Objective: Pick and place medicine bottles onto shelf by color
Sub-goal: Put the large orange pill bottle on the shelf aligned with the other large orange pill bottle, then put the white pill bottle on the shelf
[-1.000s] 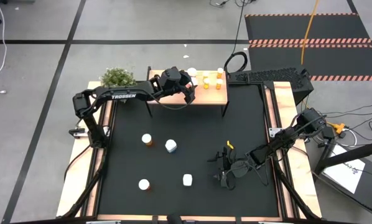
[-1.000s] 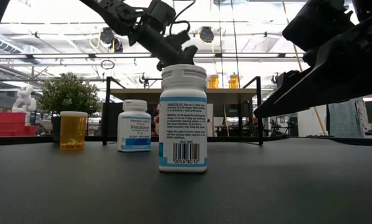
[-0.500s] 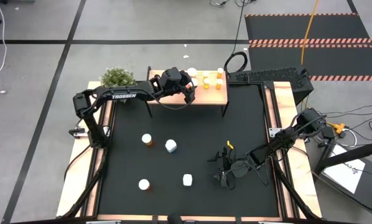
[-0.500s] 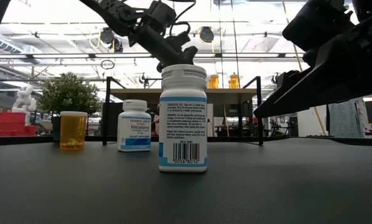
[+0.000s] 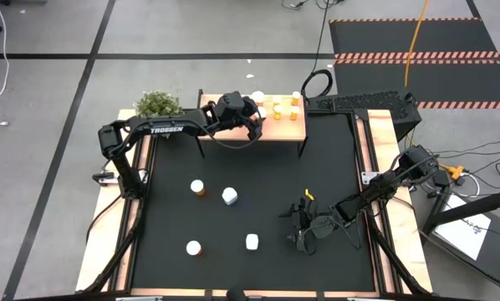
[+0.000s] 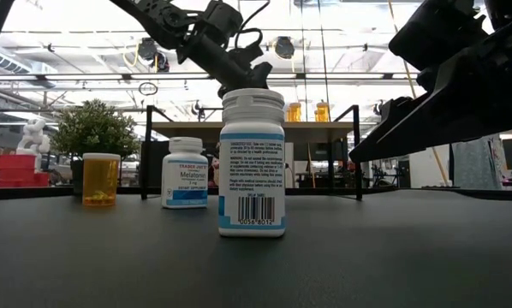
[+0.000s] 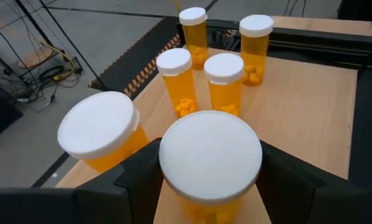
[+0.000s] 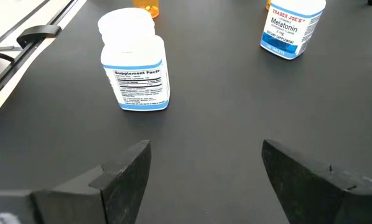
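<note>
On the light-wood shelf (image 5: 279,130) at the table's far edge, my left gripper (image 5: 254,119) is shut on a large orange bottle with a white cap (image 7: 211,155). Another large orange bottle (image 7: 100,134) stands close beside it, and several small orange bottles (image 7: 223,81) stand farther along the shelf. On the black table stand two white bottles (image 5: 230,196) (image 5: 252,242) and two white-capped orange ones (image 5: 198,188) (image 5: 193,247). My right gripper (image 5: 290,227) hovers open at the near right, fingers toward the nearer white bottle (image 8: 135,65), touching nothing. My left gripper pinches the large orange bottle between its two fingers (image 7: 142,180), one on either side just below the white cap (image 7: 211,152). The fingers come slanting down from the table's left. The bottle is upright; its cap hides whether its base stands on the shelf.
A potted plant (image 5: 158,104) stands at the shelf's left end and a large black box stands off its right end. The shelf's thin black legs (image 6: 145,150) stand on the table. Pale wooden rails (image 5: 371,167) run along both sides.
</note>
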Robot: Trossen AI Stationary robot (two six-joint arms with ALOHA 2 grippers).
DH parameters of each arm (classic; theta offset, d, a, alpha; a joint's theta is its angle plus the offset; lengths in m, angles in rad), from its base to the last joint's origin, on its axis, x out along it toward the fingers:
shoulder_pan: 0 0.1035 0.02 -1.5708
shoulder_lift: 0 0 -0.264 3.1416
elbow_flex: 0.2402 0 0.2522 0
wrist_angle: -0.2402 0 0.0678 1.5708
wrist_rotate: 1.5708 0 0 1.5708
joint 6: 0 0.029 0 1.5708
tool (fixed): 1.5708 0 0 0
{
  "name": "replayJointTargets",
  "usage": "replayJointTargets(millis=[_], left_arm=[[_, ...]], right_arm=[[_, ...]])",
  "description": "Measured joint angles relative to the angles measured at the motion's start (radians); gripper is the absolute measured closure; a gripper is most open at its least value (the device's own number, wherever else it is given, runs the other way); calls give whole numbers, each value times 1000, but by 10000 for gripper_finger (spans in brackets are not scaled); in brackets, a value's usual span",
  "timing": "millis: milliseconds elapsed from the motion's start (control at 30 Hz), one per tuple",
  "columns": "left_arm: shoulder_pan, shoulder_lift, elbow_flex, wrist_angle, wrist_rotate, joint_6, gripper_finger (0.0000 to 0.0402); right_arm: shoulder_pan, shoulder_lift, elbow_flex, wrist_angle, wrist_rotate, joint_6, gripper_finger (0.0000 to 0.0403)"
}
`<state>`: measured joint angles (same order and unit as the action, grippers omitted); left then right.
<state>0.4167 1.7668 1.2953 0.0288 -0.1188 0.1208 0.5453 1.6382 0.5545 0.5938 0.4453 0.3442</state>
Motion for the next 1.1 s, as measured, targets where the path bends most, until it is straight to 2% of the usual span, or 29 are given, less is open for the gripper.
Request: replayJointTargets(millis=[100, 333, 467, 733, 933, 1100], left_arm=[[0, 0, 0, -5, 0, 0, 160], [0, 0, 0, -4, -17, -3, 97], [-8, -18, -1, -10, -21, -2, 78], [-62, -165, -1, -54, -25, 12, 84], [-142, -303, 0, -274, -31, 0, 96], [-255, -348, 0, -402, -61, -24, 109]], right_arm=[[0, 0, 0, 0, 0, 0, 103], [0, 0, 0, 0, 0, 0, 103], [0, 0, 0, 0, -1, 0, 103], [0, 0, 0, 0, -4, 12, 103], [24, 0, 0, 2, -4, 36, 103], [32, 0, 0, 22, -3, 35, 103]])
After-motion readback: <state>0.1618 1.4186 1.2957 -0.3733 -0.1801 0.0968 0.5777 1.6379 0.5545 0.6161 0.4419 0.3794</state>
